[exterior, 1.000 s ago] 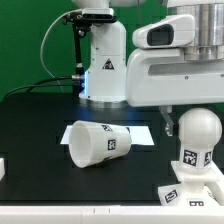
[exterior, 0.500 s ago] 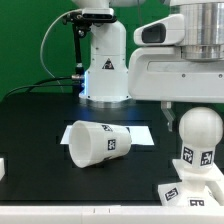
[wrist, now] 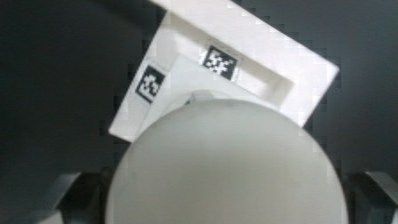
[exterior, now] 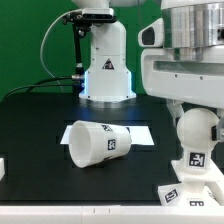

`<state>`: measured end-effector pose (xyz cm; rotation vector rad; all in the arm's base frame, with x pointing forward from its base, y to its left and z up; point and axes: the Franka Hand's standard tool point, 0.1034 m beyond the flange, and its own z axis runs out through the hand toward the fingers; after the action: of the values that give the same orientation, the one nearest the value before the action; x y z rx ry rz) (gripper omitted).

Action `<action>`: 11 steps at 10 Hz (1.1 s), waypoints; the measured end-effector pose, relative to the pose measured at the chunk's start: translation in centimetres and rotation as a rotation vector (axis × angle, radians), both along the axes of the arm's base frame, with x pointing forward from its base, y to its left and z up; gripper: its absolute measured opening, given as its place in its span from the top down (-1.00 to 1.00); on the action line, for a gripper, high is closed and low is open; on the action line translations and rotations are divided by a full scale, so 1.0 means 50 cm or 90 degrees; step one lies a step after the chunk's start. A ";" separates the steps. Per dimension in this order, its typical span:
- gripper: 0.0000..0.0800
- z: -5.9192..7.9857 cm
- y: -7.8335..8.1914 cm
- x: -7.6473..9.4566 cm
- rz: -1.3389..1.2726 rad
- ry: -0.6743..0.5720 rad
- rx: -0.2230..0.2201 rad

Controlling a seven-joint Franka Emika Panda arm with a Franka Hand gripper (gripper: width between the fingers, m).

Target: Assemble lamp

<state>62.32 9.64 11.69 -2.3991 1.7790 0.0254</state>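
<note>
Black table (exterior: 35, 120) is spread before a green wall, with the white robot pedestal (exterior: 105, 70) set at the upper centre of the exterior view. At the lower right of that view the bulb (exterior: 197, 132) is stood upright on the square base (exterior: 205, 185), directly under the gripper (exterior: 196, 110). One finger (exterior: 173, 108) is seen on each side of the ball. Whether the gripper is clamped on the ball or slightly apart cannot be told, since the wrist view is blurred. The shade (exterior: 92, 143) is laid on its side at centre, near the marker board (exterior: 140, 130) and well apart from the base.
</note>
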 end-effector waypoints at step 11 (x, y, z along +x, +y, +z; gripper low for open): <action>-0.75 0.000 0.029 -0.006 0.152 -0.016 -0.002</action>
<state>62.00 11.07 11.67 -2.5879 1.4737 0.0204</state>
